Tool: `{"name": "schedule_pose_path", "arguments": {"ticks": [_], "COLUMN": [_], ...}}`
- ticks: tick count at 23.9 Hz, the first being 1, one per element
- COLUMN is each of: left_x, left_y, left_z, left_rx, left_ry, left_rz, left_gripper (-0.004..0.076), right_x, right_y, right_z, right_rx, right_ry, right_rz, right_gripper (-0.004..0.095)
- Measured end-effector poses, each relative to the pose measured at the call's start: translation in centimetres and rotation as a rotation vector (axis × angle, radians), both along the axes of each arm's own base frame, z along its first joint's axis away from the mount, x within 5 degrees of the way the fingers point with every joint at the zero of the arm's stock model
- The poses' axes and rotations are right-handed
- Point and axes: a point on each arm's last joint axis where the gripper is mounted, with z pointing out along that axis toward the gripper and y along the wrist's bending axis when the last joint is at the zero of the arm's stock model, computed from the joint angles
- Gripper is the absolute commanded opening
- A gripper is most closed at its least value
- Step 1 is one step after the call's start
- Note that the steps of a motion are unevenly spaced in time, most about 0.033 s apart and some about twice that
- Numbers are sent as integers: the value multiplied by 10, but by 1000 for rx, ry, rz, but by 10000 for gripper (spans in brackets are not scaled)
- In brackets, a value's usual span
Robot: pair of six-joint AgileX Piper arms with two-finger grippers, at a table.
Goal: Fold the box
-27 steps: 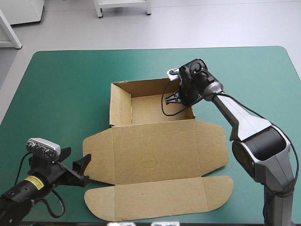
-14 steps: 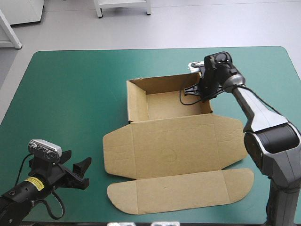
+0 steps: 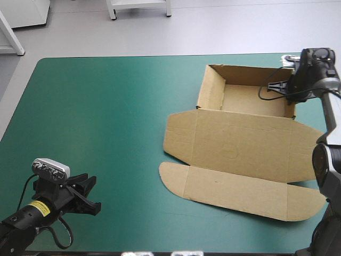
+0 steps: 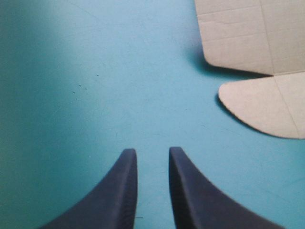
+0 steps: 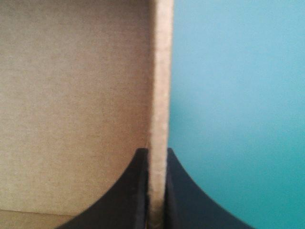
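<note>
The brown box (image 3: 240, 144) lies at the table's right as an open tray with raised walls and its lid flat toward the near edge. My right gripper (image 3: 288, 90) is at the tray's right wall, near the far right corner of the table. In the right wrist view, the right gripper (image 5: 156, 151) is shut on that wall's top edge (image 5: 161, 71), with the tray's inside to one side. My left gripper (image 3: 94, 193) sits at the near left corner, far from the box. The left gripper (image 4: 150, 151) is open by a narrow gap and holds nothing. The lid's rounded flap (image 4: 267, 105) lies ahead of it.
Bare teal-green cover (image 3: 106, 117) spreads over the left and middle of the table. The box's right end reaches close to the table's right edge (image 3: 333, 80).
The right gripper has dragged the box to the right and toward the far edge, turning it slightly. The left gripper's fingers have drawn closer together; that arm has stayed in place.
</note>
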Motion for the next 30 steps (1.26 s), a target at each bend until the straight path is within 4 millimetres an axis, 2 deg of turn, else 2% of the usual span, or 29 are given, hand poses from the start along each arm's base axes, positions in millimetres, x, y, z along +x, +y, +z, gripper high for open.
{"name": "schedule_pose_path", "arguments": {"ticks": [5,10,15,18,23,27,30], "left_x": [0,0,0,0,0,-1,-1], "left_y": [0,0,0,0,0,0,0], "left_z": [0,0,0,0,-1,-1,-1], "left_rx": [3,3,3,3,6,8,8], "left_ry": [-1,-1,0,0,7,14,14], "left_rz": [0,0,0,0,-2,-3,-3], "left_gripper": [1,-8,-8,-8,-8,-8,-8], "right_x": [-16,-33,-48,-47,-37,-35,-35], "right_y": [-72,-121,-155,-158,-161,-162,-163], "right_z": [4,4,4,-3,-28,-30,-30], "right_rx": [-9,-15,-7,7,45,41,40], "right_ry": [-3,2,0,13,63,55,51], "right_rz": [-162,-273,-359,-362,-357,-354,-354], "right_gripper": [-4,-4,-4,-4,-4,1,76]}}
